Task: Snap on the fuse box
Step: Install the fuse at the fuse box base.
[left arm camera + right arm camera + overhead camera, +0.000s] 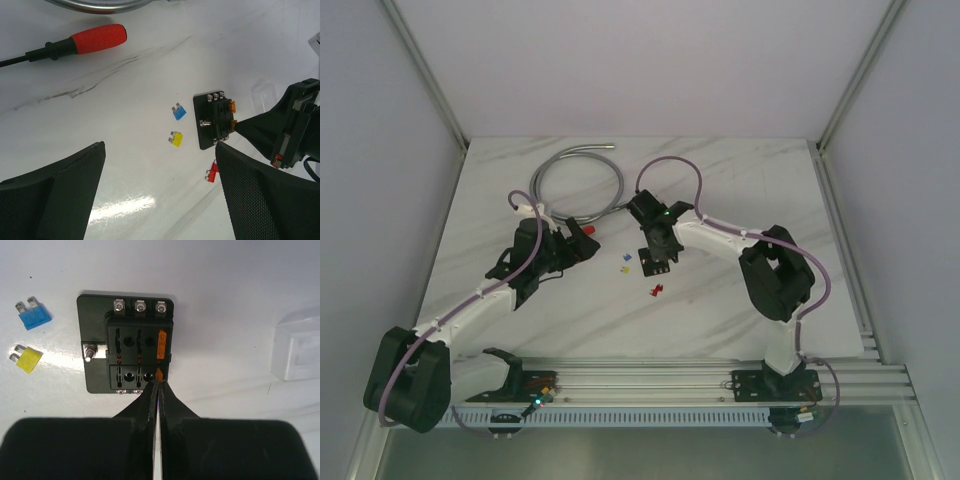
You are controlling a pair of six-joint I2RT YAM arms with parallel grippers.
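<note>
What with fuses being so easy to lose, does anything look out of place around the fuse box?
Yes: four fuses lie loose on the table beside the fuse box, a blue fuse, a yellow fuse and two red fuses, while four of its six slots are empty. The clear cover lies off to one side.

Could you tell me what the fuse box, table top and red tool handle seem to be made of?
The fuse box looks like matte black moulded plastic, with shiny metal screws at one edge. The table top seems glossy white marble-look stone or laminate: grey veins, lamp reflections. The red tool handle looks like smooth plastic or rubber; I cannot tell which.
</note>
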